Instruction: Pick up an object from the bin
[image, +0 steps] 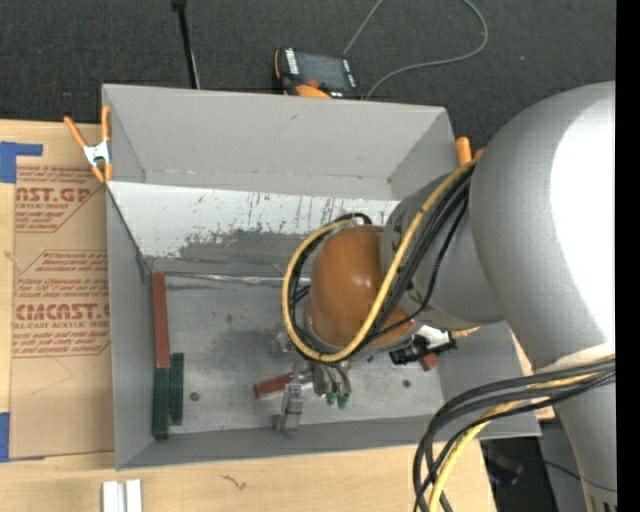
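Note:
My gripper (318, 381) is low over the bin floor near the front wall, just under the arm's orange cover. A small reddish-brown piece (270, 388) lies right against its left side. A small grey piece (290, 412) lies just in front of it, and a tiny green bit (340, 400) shows at its lower right. Whether the gripper has hold of any of these is hidden by the cover and cables.
A long reddish-brown stick (160, 320) lies along the bin's left wall, with a dark green bar (167, 396) below it in the front left corner. A small red, black and white thing (422, 350) sits right of the gripper. The arm covers the bin's right side.

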